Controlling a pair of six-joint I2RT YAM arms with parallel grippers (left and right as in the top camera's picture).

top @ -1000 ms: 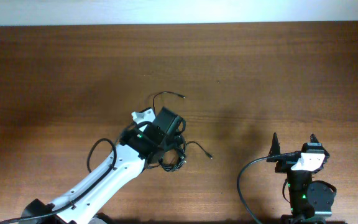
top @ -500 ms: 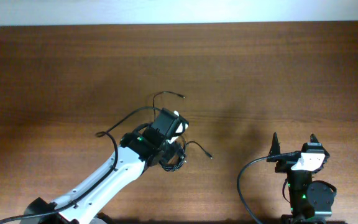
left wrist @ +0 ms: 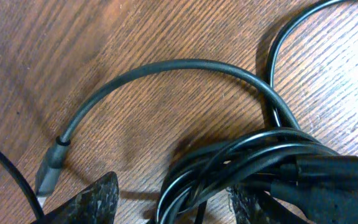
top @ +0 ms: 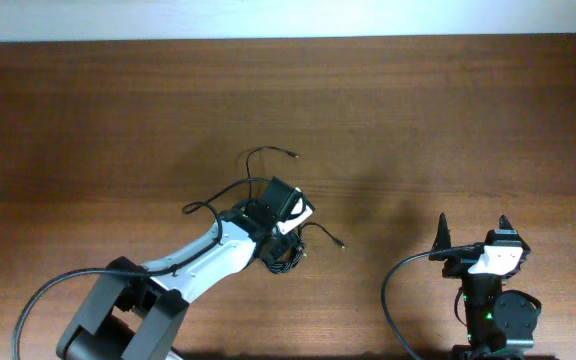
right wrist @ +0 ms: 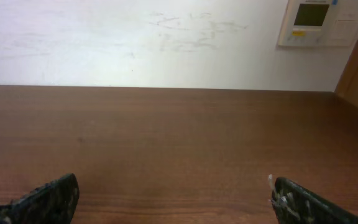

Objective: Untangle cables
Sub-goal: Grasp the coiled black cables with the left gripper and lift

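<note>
Left fingers [left wrist: 98, 200] at a middling gap, straddling the knotted cables [left wrist: 247, 158]; whether they grip cannot be told. Cables lie near the middle of the table [top: 118, 120], ends trailing out. Right fingers [right wrist: 48, 200] wide, empty, well apart.

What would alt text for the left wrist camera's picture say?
Close-up of a tangled bundle of thin black cables on a wooden table, sitting between the left gripper's two dark fingertips at the bottom edge. One cable arcs away left, ending in a small plug.
</note>
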